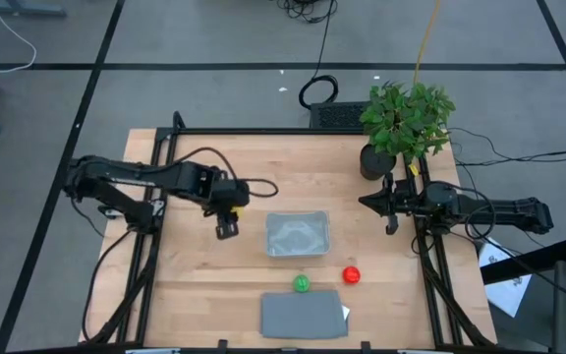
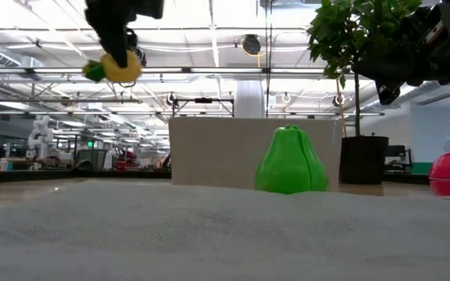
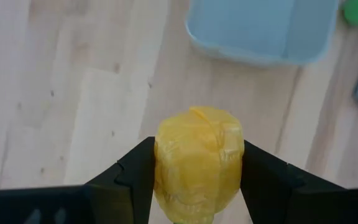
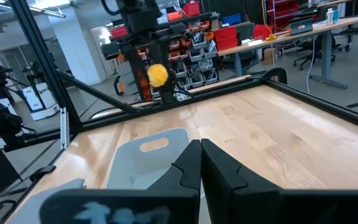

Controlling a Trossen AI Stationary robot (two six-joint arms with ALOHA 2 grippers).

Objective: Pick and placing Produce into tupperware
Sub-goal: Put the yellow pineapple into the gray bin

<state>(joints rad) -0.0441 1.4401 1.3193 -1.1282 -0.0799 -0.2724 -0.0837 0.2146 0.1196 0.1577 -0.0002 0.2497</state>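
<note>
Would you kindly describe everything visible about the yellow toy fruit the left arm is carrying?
The yellow toy fruit is small, rounded and lumpy, with a glossy plastic-looking skin and a faint seam; the low view shows a green bit at one end. It is clamped between the two dark fingers of the left gripper, which press on opposite sides. It hangs in the air above the wooden table, clear of its surface, short of the tupperware.

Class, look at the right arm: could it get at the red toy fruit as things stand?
Probably yes. The red fruit lies in the open on the table near the right gripper, nothing lying between, though that gripper is shut.
</note>
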